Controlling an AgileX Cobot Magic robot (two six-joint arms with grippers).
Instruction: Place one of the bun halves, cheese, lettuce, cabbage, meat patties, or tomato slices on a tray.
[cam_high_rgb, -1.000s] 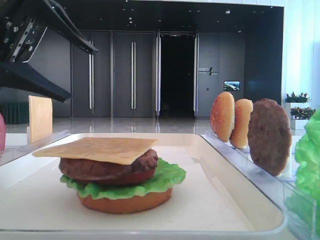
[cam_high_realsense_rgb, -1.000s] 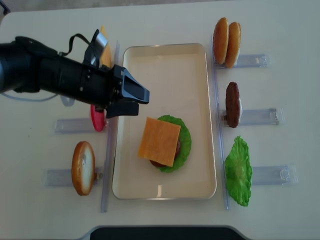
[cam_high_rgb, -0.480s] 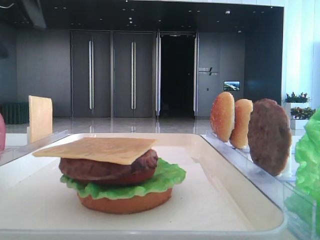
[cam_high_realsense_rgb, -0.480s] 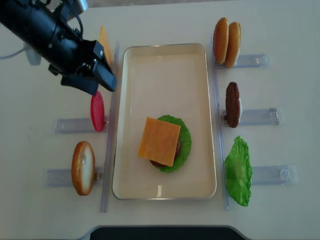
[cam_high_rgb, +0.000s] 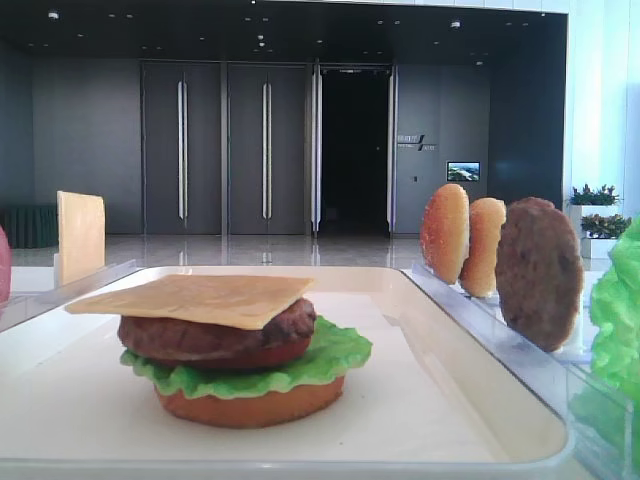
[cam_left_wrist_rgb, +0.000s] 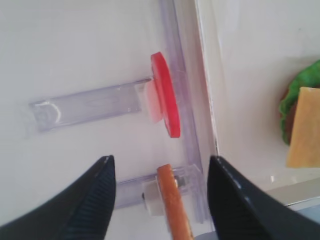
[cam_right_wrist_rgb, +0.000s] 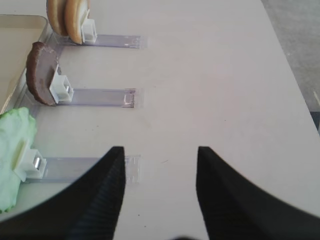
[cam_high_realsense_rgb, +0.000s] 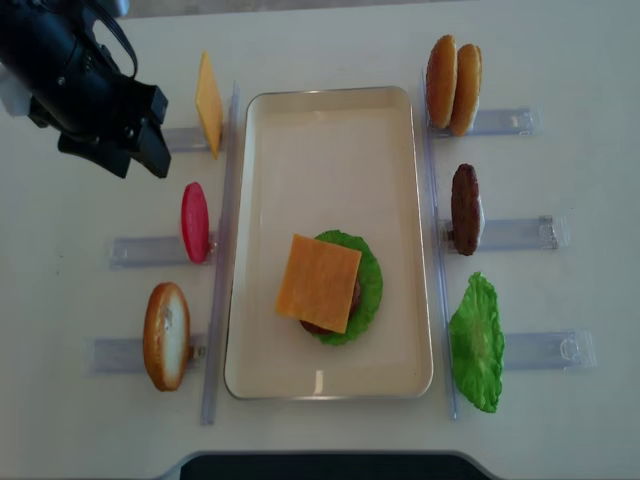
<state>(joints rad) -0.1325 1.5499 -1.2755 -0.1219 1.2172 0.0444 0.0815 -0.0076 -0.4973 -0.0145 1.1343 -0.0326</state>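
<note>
- I see the tray (cam_high_realsense_rgb: 330, 110) in the middle of the table, long side running 12 to 6 in the overhead view; its low rim is bare along the 12 o'clock half.
- The stack sits toward the tray's 6 o'clock end: a square cheese (cam_high_realsense_rgb: 318, 282) slice on top, a dark patty under it, lettuce (cam_high_realsense_rgb: 368, 275) ruffling out at 3 o'clock, and a bun base at the bottom in the low side view.
- Clear plastic racks (cam_high_realsense_rgb: 520, 233) flank the tray on both long sides, touching or just beside the rim.
- On the 3 o'clock side, two bun halves (cam_high_realsense_rgb: 453, 84) stand on edge at the top, a meat patty (cam_high_realsense_rgb: 465, 208) on edge in the middle, and a loose lettuce leaf (cam_high_realsense_rgb: 477, 343) lowest.
- On the 9 o'clock side, a spare cheese slice (cam_high_realsense_rgb: 208, 103) stands on edge, then a red tomato slice (cam_high_realsense_rgb: 194, 222), then a bun half (cam_high_realsense_rgb: 166, 335).
- My left gripper (cam_high_realsense_rgb: 140, 158) hangs off the tray at about 10 o'clock from the stack, well apart from it; its fingers are spread and hold nothing.
- My right gripper (cam_right_wrist_rgb: 159, 190) shows only in its wrist view, fingers apart over bare table beside the lettuce rack.
</note>
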